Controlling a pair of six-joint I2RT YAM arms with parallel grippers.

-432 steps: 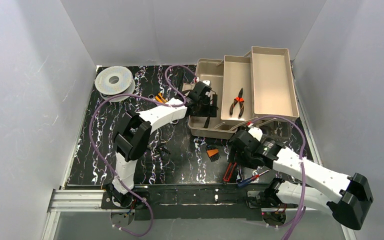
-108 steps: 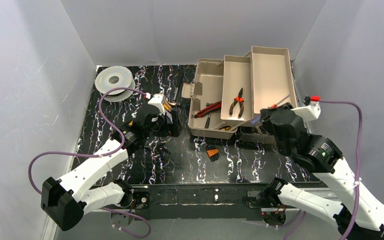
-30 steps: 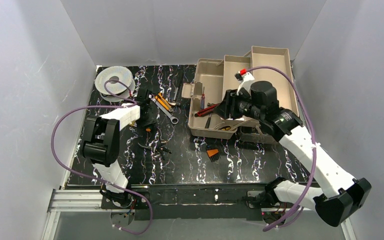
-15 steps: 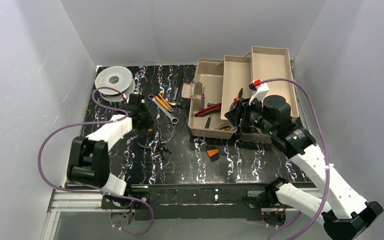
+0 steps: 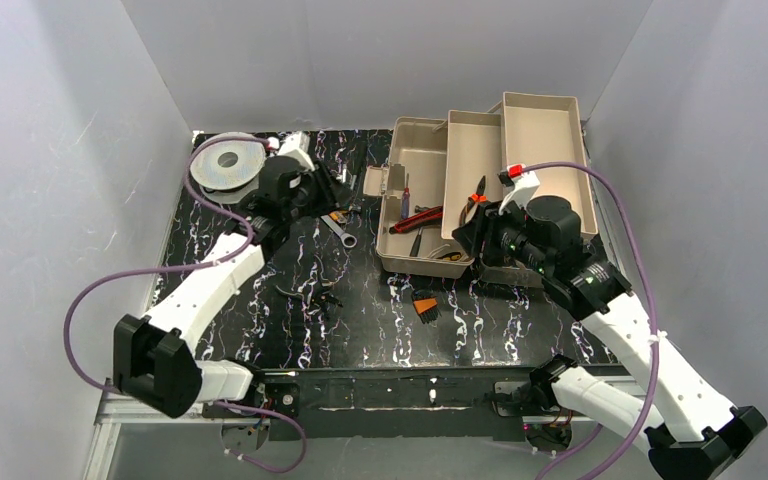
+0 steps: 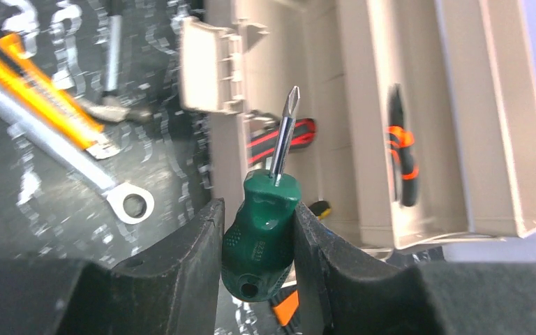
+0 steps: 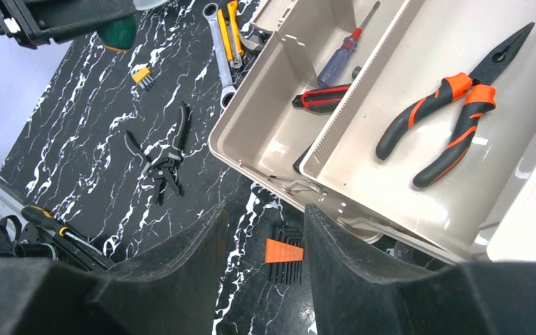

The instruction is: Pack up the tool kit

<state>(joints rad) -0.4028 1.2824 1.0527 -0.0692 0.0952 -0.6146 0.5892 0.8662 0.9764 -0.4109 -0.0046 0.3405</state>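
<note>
Left claw [image 6: 257, 223] clamped on green screwdriver [image 6: 259, 237], shaft aimed at tool kit [image 6: 453, 105], just rightward at surface's [image 5: 360, 320] far-right corner. Right claw [image 7: 262, 223] agape, empty, above its near edge.

Workspace was enclosed by plain pale grey walls: back wall [image 5: 380, 60], left wall [image 5: 60, 180], right wall [image 5: 700, 180]. The table [image 5: 360, 320] was covered in a black marble-patterned sheet with white veins. A black bar [image 5: 390, 392] was seen along its near edge. Even, diffuse lighting was noted; shadows were faint.
</note>
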